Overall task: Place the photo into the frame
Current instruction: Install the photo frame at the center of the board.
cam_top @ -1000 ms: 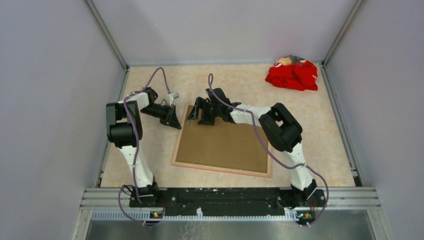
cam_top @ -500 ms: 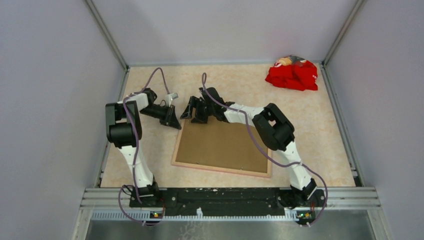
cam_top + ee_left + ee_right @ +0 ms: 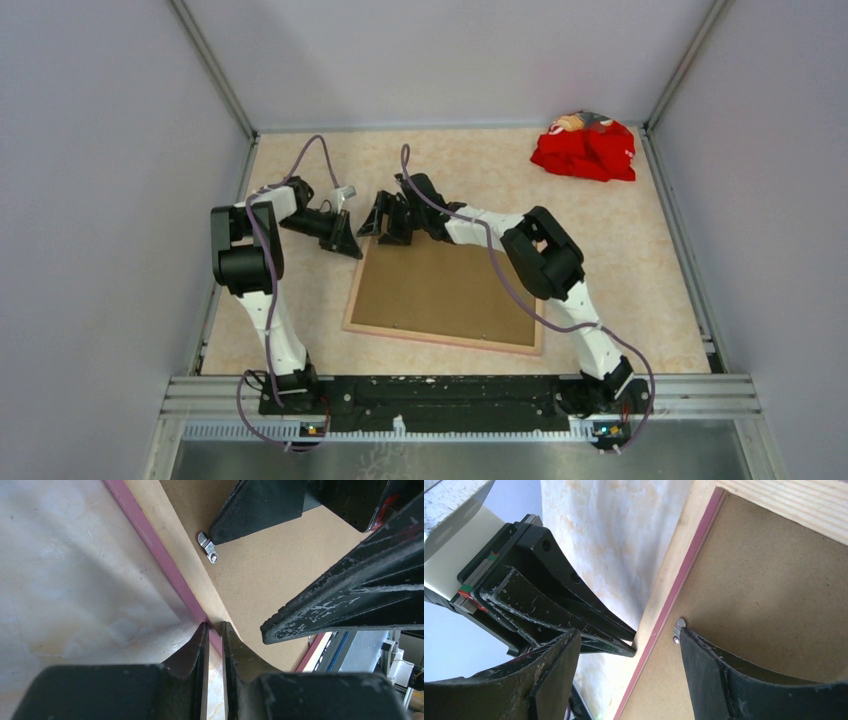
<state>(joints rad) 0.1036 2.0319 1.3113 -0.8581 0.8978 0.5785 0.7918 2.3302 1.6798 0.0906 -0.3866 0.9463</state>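
A pale marbled surface (image 3: 620,250) enclosed by grey walls. Near its middle the frame (image 3: 440,338) lies flat with its back up, a pale wood rim with a pink outer edge, and a brown backing board (image 3: 440,290) sits inside it. Two white and black arms reach from the near edge to the frame's far left corner. A crumpled red cloth (image 3: 585,150) lies in the far right corner, well apart. The left claw (image 3: 350,245) is nearly closed, its tips pinching the frame's pink edge at that corner. The right claw (image 3: 390,222) is open and holds nothing, one finger outside the frame, the other over the board beside a small metal clip (image 3: 208,546).
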